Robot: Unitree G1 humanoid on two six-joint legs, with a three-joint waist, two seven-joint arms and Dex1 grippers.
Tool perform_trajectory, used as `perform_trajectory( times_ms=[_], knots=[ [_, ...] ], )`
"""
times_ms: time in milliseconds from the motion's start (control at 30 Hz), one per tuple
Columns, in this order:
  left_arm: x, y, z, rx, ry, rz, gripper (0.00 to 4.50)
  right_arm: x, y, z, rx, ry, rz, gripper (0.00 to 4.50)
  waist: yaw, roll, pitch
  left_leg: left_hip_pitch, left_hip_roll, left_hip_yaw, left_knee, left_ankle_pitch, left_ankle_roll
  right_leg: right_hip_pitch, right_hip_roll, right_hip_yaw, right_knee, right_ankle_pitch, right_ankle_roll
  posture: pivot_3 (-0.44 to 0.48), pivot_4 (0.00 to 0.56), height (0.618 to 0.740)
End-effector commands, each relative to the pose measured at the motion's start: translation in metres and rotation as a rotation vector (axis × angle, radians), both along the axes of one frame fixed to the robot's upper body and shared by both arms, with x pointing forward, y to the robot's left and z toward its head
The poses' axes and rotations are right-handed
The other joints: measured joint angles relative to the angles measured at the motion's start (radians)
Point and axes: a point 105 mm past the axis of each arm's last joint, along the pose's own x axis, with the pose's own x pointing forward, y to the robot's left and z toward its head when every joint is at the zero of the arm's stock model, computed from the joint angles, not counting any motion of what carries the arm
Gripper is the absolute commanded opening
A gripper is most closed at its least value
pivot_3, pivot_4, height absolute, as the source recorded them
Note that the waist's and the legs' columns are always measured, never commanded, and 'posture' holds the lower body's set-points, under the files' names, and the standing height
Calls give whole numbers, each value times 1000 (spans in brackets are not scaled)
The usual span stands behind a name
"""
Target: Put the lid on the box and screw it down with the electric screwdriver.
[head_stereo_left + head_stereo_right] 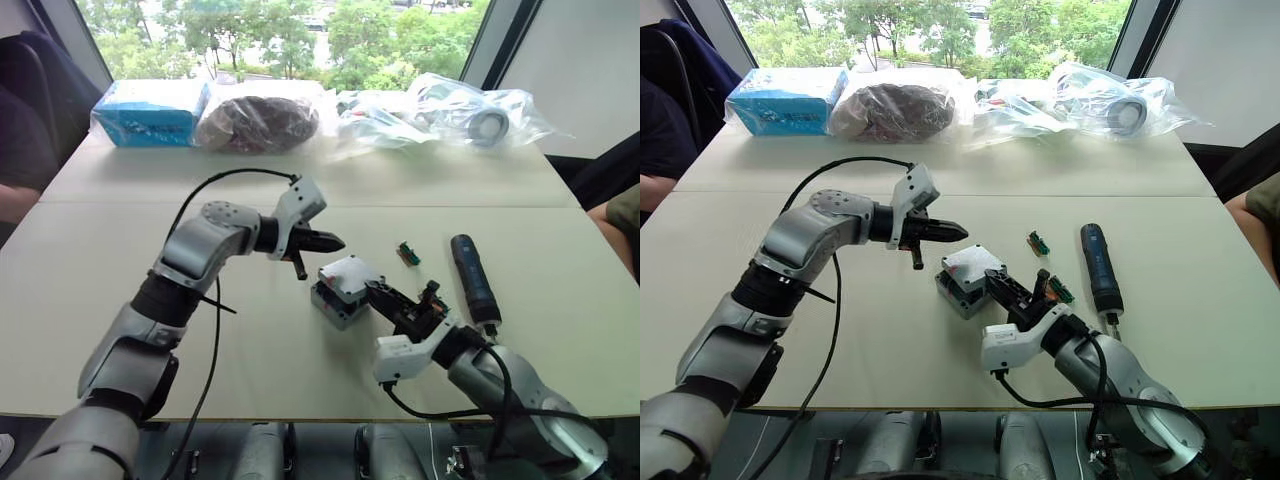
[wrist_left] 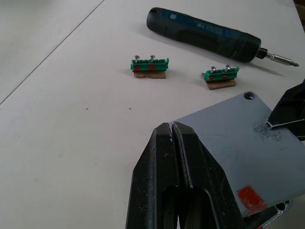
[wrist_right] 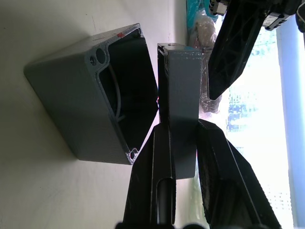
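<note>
Beige table [image 1: 120,260]; right tool [image 1: 378,296] grips lid [image 1: 350,276], left tool [image 1: 335,243] closed.

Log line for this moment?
right end effector: holds flat grey lid over hollow grey box | left end effector: shut | dark blue-black screwdriver: on table

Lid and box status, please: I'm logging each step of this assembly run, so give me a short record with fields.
lid: held edge-on between the right gripper's fingers, tilted over the box, not seated
box: on the table, open
electric screwdriver: lying on the table, untouched
left gripper: shut, empty, beside the lid
green connector strips: two, between box and screwdriver
</note>
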Motion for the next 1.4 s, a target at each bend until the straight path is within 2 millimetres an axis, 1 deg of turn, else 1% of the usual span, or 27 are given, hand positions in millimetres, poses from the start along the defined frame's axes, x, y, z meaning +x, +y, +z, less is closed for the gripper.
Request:
perform_trajectory(
  times_ms=[33,233,300,533,733,833,967,1100,1267,1400],
  knots=[
    [-2,0,6,-13,-28,-14,36,-4,6,11,21,-60,32,97,0,0,0,0,0,0,0,0,0,0,0,0,0,0,0,0,150,740],
    [-5,0,4,-12,-19,-25,36,-3,7,12,-3,-106,42,97,1,0,0,0,0,0,0,0,0,0,0,0,0,0,0,0,150,740],
    [-6,0,4,-13,-19,-25,36,-3,8,8,-38,-118,57,97,1,0,0,0,0,0,0,0,0,0,0,0,0,0,0,0,150,740],
    [-9,-1,1,-10,-14,-34,36,-5,3,-5,-60,-83,50,97,0,0,0,0,0,0,0,0,0,0,0,0,0,0,0,0,150,740],
    [-17,-2,-2,16,-28,-74,36,-6,3,-9,-63,-82,49,97,0,0,0,0,0,0,0,0,0,1,0,0,0,0,0,0,150,740],
    [-16,-2,-2,12,-28,-65,36,-4,5,-9,-60,-95,50,97,0,0,0,1,0,0,0,0,0,1,0,0,0,0,0,0,150,740],
    [-12,-1,1,6,-31,-47,36,1,6,0,-39,-145,36,97,1,0,0,1,0,-1,0,0,0,1,0,0,1,0,0,0,150,740],
    [-14,-1,1,8,-33,-61,36,0,8,-7,-49,-122,48,97,0,0,0,1,0,-1,0,0,0,1,0,0,1,0,0,0,150,740],
    [-17,-2,0,13,-34,-73,36,0,7,-11,-50,-108,42,97,1,0,0,1,0,-1,0,0,0,1,0,0,1,0,0,0,150,740],
    [-21,-3,-8,62,-52,-106,36,-3,6,-19,-61,-81,42,97,1,0,0,1,0,-1,0,0,0,2,0,0,1,0,0,0,150,740]
  ],
)
